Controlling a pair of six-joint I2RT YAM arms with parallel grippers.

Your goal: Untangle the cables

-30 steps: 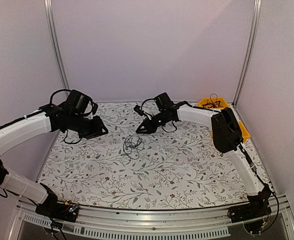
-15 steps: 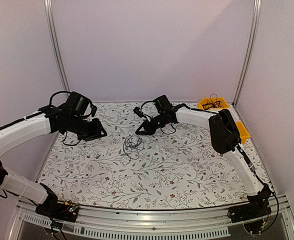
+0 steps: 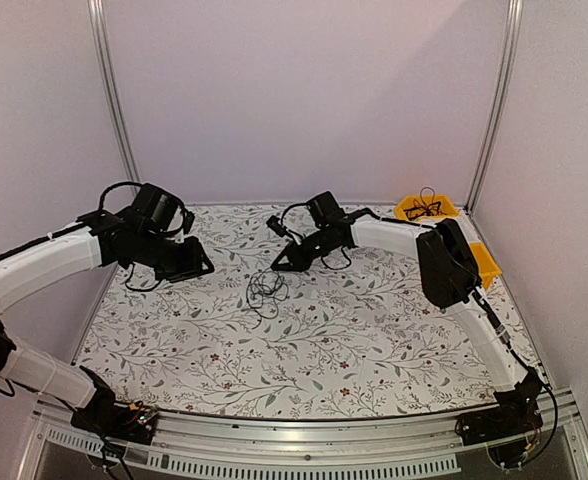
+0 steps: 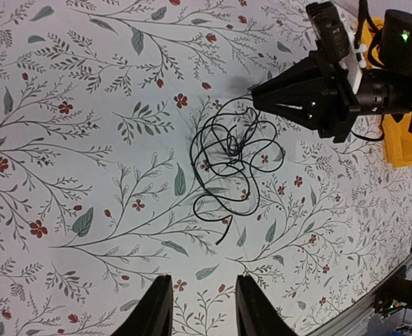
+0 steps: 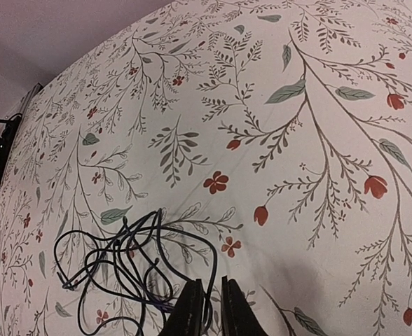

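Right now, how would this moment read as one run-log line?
cables: tangled on table | left gripper: open, off the cables | right gripper: pinching cables' edge

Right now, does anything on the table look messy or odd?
The cables lie in a knotted heap on the floral cloth, near its middle. More black wire sits in the yellow bin, far right.

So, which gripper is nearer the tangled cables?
Right. The right gripper touches the cables' far edge; the left gripper hovers apart, off to their left side.
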